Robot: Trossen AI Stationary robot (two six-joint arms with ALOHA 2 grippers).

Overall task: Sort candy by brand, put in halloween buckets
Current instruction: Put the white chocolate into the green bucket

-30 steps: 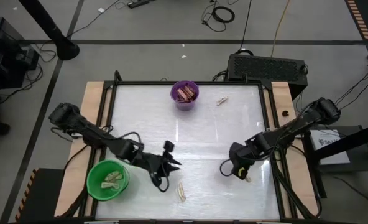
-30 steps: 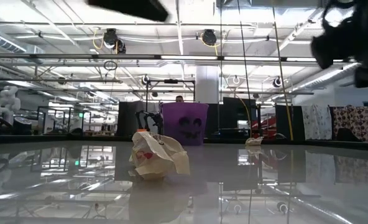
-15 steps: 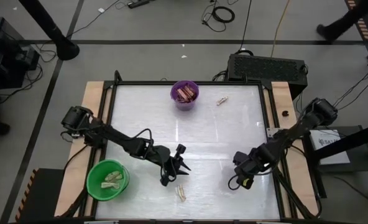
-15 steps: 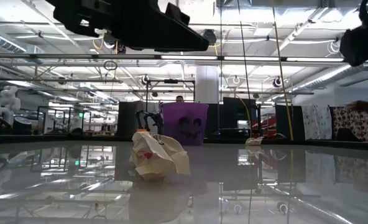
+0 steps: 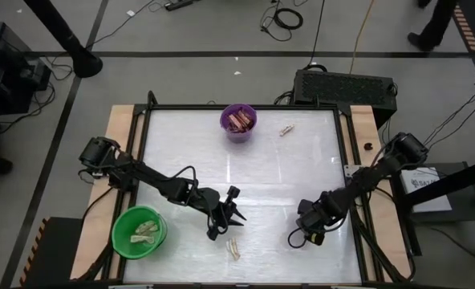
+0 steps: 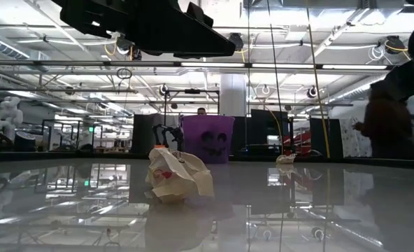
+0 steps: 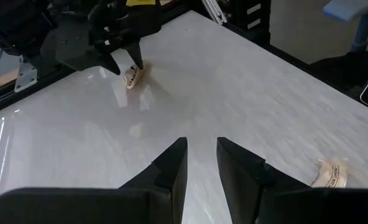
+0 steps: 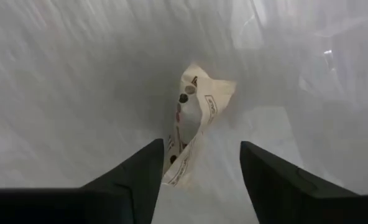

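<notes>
Since a second ago, the left end effector [image 5: 231, 210] has been swinging away from the green bucket [image 5: 139, 232] toward the table's middle, and the right end effector [image 5: 299, 235] has been sliding a little toward the near edge while its fingers spread.

A pale cream twisted candy [image 8: 190, 121] is lying on the table [image 5: 269, 172] right in front of the right end effector, between its two dark fingers [image 8: 134, 180], which are standing wide apart and gripping nothing; whether they are touching the wrapper cannot be told. The wrapper is crinkled, printed paper, puffed in the middle.

Left of that end effector, a second cream candy [image 5: 233, 248] is resting on the table, just below the left end effector, whose flat, tapered fingers [image 7: 171, 165] are sitting close together with a narrow gap, holding nothing.

Farther left, the green bucket, round and glossy plastic, is sitting at the near left corner with cream candies [image 5: 146, 230] inside. The smaller purple bucket [image 5: 238, 122] is standing at the far edge, holding brown bars [image 5: 238, 121], and a third cream candy [image 5: 286, 129] is lying just right of it. The table's surface is white, smooth and reflective.
</notes>
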